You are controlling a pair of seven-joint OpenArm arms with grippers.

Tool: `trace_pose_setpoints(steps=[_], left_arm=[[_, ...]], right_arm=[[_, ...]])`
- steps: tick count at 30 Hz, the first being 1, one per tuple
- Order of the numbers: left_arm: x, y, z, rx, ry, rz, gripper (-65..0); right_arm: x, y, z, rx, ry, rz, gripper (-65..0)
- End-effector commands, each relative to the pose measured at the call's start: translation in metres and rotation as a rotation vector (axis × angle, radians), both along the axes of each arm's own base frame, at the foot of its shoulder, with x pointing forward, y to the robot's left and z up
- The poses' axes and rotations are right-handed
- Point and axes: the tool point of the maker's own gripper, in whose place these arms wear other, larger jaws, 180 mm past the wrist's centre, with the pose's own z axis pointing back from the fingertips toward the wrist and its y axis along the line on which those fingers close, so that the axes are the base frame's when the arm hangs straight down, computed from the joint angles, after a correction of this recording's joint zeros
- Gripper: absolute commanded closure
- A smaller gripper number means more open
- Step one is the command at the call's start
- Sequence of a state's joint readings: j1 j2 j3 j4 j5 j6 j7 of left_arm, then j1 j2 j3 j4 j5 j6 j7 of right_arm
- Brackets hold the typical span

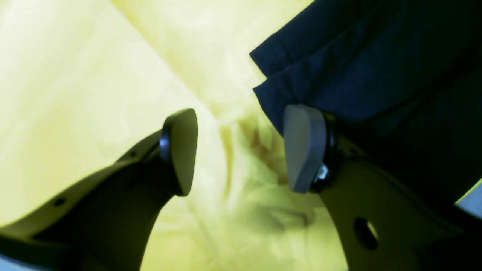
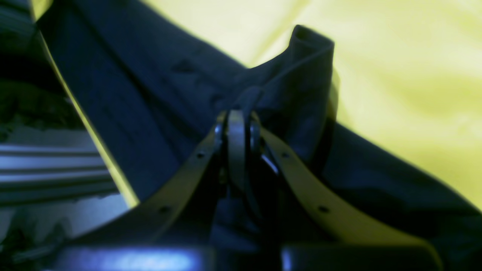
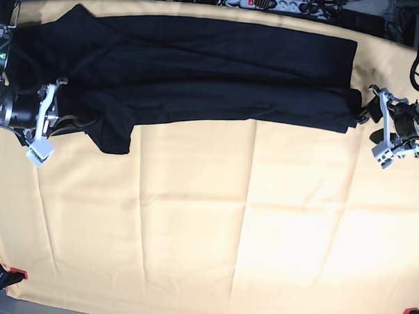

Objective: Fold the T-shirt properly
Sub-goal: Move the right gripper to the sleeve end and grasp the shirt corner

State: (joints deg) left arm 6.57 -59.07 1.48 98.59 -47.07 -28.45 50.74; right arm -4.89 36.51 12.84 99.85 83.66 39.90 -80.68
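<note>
On the left of the base view the right gripper point(image 3: 50, 115) is clamped on the T-shirt point(image 3: 213, 74), its jaws pressed together with a pinch of black cloth between them. In its wrist view a fold of fabric point(image 2: 297, 86) rises just ahead of the pads, so the hold looks to be near the sleeve end, where one pinch catches several layers and can carry that end over.

The T-shirt lies stretched between the two tools as a long dark band across the far half of the pale yellow tablecloth point(image 3: 207, 219). A sleeve flap point(image 3: 113, 135) hangs toward the near side just beside the right gripper. The band looks already doubled lengthwise, so I judge the fold to be partly done.

On the right of the base view the left gripper point(image 3: 378, 126) stands wide and holds nothing. In its wrist view the layered hem corner point(image 1: 286, 75) sits just ahead of its right-hand pad point(image 1: 305, 148), while bare rumpled tablecloth shows between the jaws. It seems posed to close on that corner, so both ends could be lifted together. One risk is catching the tablecloth with the hem.
</note>
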Motion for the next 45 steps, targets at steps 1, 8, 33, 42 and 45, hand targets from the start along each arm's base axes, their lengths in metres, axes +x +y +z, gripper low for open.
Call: trace_pose_setpoints(steps=[1, 8, 33, 42, 45], left_arm=[[0.009, 0.005, 0.014, 0.011, -0.04, -0.001, -36.9], [0.009, 0.005, 0.014, 0.011, -0.04, -0.001, -36.9], [0.01, 0.006, 0.013, 0.018, -0.041, -0.001, -36.9], [0.01, 0.006, 0.013, 0.018, -0.041, -0.001, -36.9], [0.009, 0.006, 0.013, 0.019, -0.04, -0.001, -36.9]], right_arm=[[0.0, -0.004, 0.014, -0.007, -0.045, 0.005, 0.0], [-0.042, -0.003, 0.015, -0.062, -0.042, 0.026, 0.0], [-0.115, -0.013, -0.021, -0.115, 0.193, 0.064, 0.0], [-0.132, -0.027, -0.027, -0.184, 0.254, 0.093, 0.0], [-0.132, -0.035, -0.033, -0.241, 0.257, 0.088, 0.0]])
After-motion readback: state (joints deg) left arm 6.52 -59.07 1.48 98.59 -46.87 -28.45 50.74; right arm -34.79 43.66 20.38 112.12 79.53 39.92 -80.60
